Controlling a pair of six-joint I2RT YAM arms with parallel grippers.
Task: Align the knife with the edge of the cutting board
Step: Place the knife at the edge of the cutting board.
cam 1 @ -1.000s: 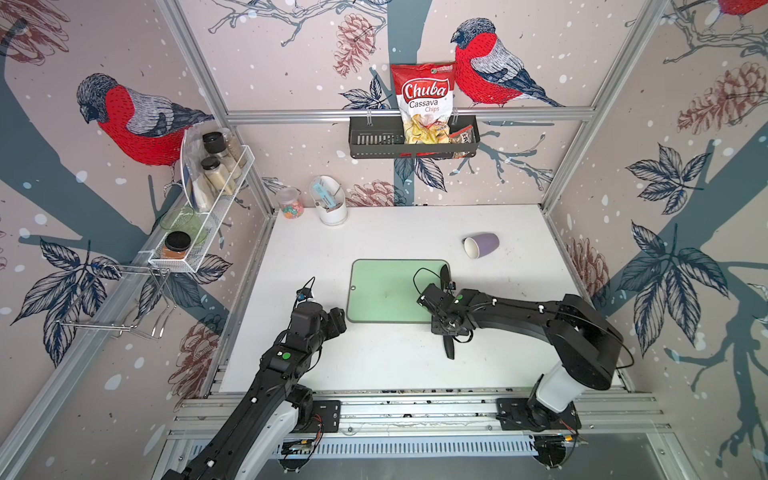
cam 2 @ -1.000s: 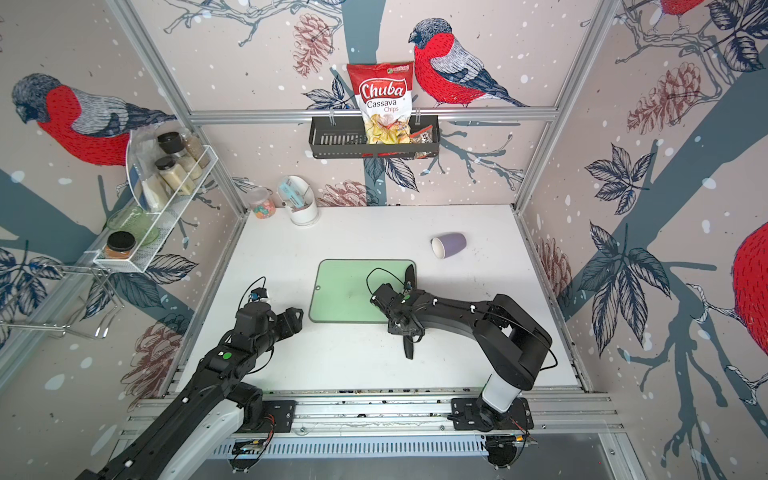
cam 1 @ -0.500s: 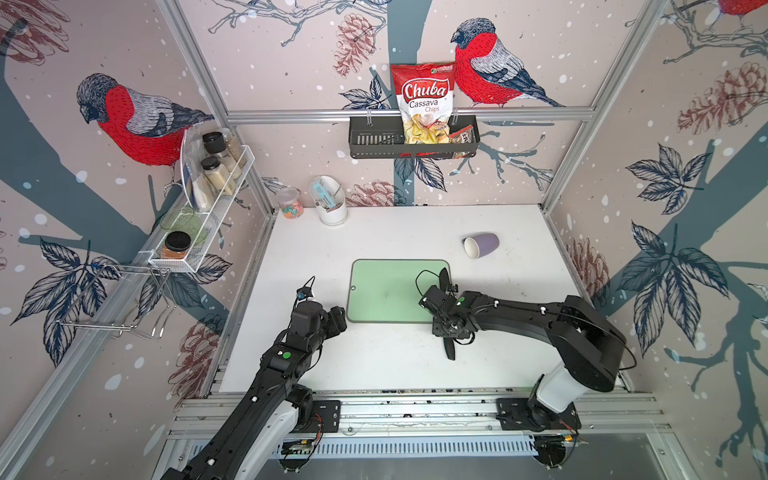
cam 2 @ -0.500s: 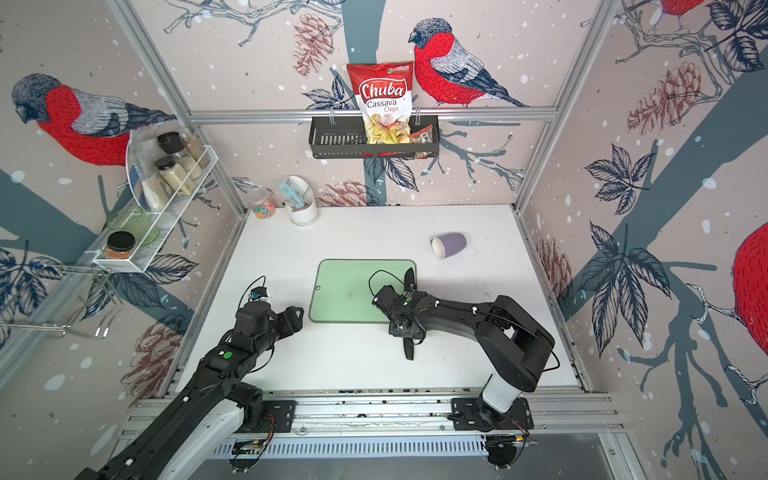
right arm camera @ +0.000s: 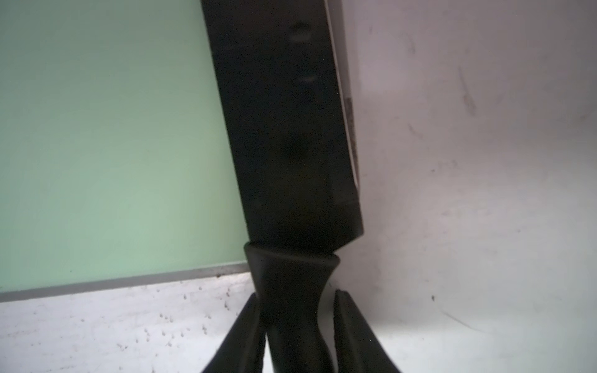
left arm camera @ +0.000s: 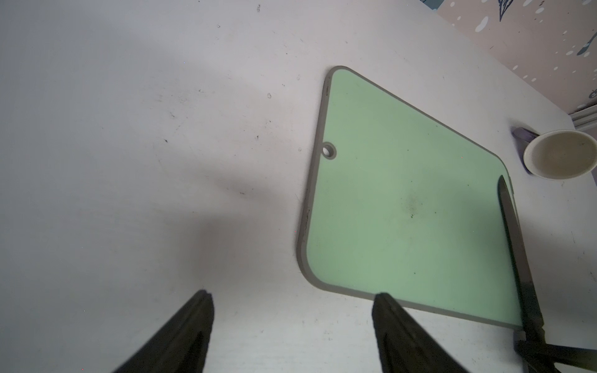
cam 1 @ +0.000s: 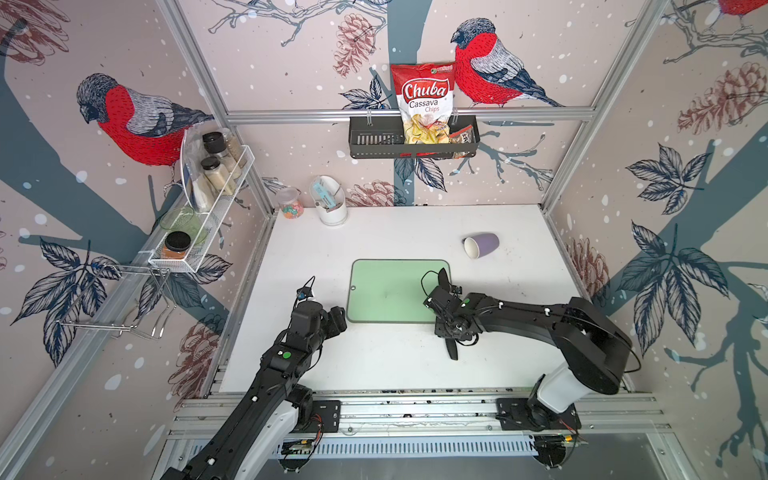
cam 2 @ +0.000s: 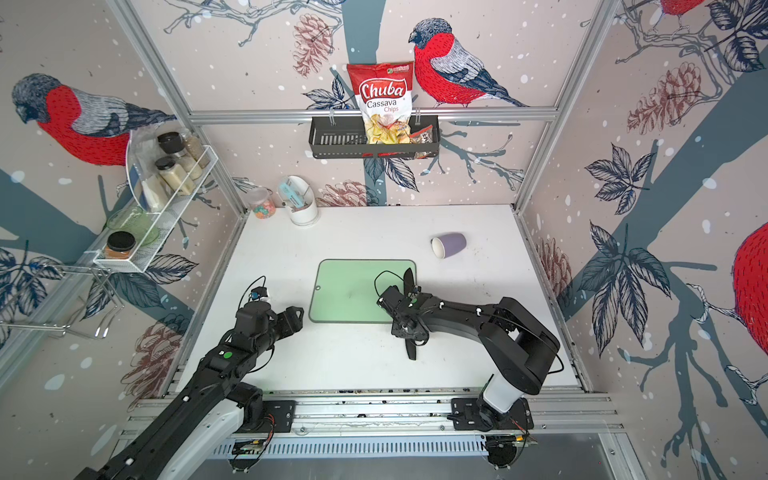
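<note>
A white desk (cam 1: 395,232) is sitting between walls (cam 1: 291,62) papered with bullfinches. A purple cup (cam 1: 482,245) is lying on its side at 1 o'clock of the cutting board (cam 1: 386,291). The knife (right arm camera: 284,129) is lying along the board's 3 o'clock edge, tip toward 12, handle jutting past the 6 o'clock edge. In both top views the right arm (cam 1: 519,316), stretching low from 4 o'clock, is hiding the knife's middle. The right pincer (right arm camera: 295,295) is straddling the handle loosely, with a gap showing beside one finger. The left pincer (left arm camera: 292,294) is hovering spread and empty near the board's 8 o'clock corner.
</note>
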